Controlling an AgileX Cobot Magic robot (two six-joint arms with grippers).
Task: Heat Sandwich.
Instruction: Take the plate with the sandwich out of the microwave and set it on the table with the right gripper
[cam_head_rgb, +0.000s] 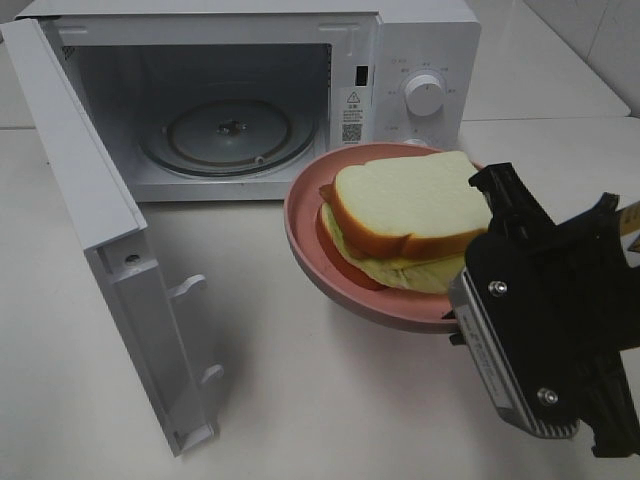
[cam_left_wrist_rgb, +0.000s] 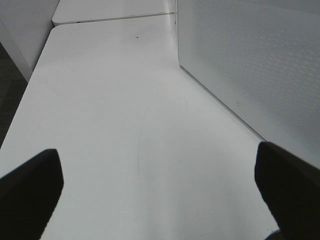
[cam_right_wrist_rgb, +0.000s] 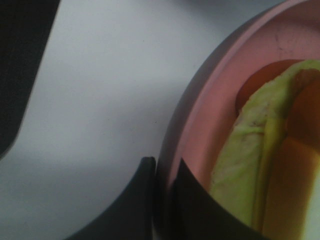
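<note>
Exterior high view: a smooth white desk (cam_head_rgb: 300, 390) carries a white microwave (cam_head_rgb: 420, 60) whose door (cam_head_rgb: 110, 270) stands swung wide, showing a round glass turntable (cam_head_rgb: 225, 135) inside and a dial (cam_head_rgb: 424, 95) on the control panel. Just in front of the opening, a round pink plate (cam_head_rgb: 310, 255) is tilted, lifted off the desk, and bears the sandwich (cam_head_rgb: 405, 215): thick, soft-looking white bread with a tan crust over pale yellow-green filling and a red layer beneath. The right gripper (cam_head_rgb: 462, 318), black with a ribbed metal body, meets the plate's near rim, beside the sandwich.

Left wrist view: the left gripper (cam_left_wrist_rgb: 160, 192) hangs over bare desk with its dark fingers (cam_left_wrist_rgb: 30, 192) spread wide, nothing between them; the microwave's perforated white side panel (cam_left_wrist_rgb: 250, 65) stands near.

Right wrist view: the right gripper (cam_right_wrist_rgb: 162, 200) is pinched narrowly on the pink plate's thin rim, one finger outside and one inside. The sandwich's yellow-green filling lies just beside the inner finger.
</note>
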